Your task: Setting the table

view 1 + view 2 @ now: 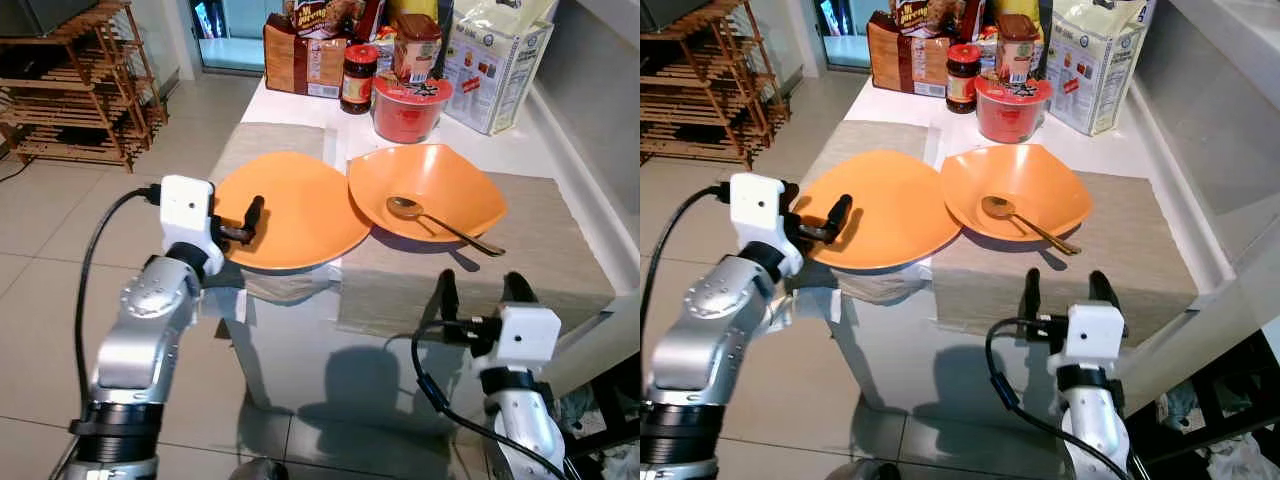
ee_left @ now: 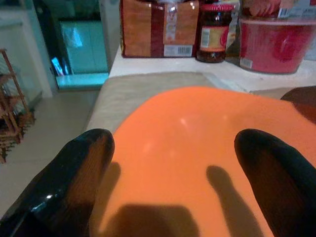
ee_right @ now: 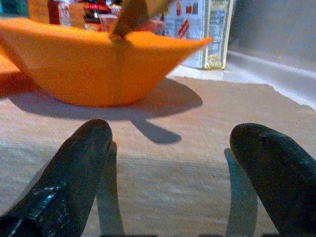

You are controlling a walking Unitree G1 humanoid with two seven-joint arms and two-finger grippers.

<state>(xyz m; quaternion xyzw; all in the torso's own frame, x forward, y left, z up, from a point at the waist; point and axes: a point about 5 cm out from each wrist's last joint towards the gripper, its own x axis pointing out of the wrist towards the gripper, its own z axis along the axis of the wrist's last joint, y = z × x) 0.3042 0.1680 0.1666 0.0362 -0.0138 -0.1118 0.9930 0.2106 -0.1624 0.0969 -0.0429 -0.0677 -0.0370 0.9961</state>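
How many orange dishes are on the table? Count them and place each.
2. A flat plate overhangs the table's near left edge; a deeper bowl beside it, to the right, holds a spoon.

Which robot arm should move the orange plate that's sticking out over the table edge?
Probably the left. The left end effector is open right over the orange plate, at its overhanging edge. The right end effector sits at the placemat in front of the bowl, farther away.
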